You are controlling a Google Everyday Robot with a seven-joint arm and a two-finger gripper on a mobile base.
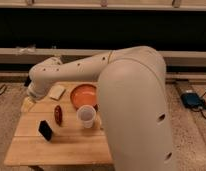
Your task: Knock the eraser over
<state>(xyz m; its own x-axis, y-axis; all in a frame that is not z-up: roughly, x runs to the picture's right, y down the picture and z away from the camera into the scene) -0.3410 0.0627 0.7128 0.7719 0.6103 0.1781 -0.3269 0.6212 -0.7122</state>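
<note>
The eraser (45, 130) is a small black block standing upright on the wooden table (71, 147), near the front left. My white arm (131, 100) reaches in from the right and bends over the table's back. My gripper (29, 101) hangs at the arm's end over the table's left back corner, behind and to the left of the eraser and apart from it. It holds nothing that I can see.
A dark red oval object (58, 114) lies just behind and right of the eraser. A white cup (86, 116) stands mid-table, with an orange bowl (84, 95) behind it. A flat beige square (57, 92) lies at the back left. The floor around is carpet.
</note>
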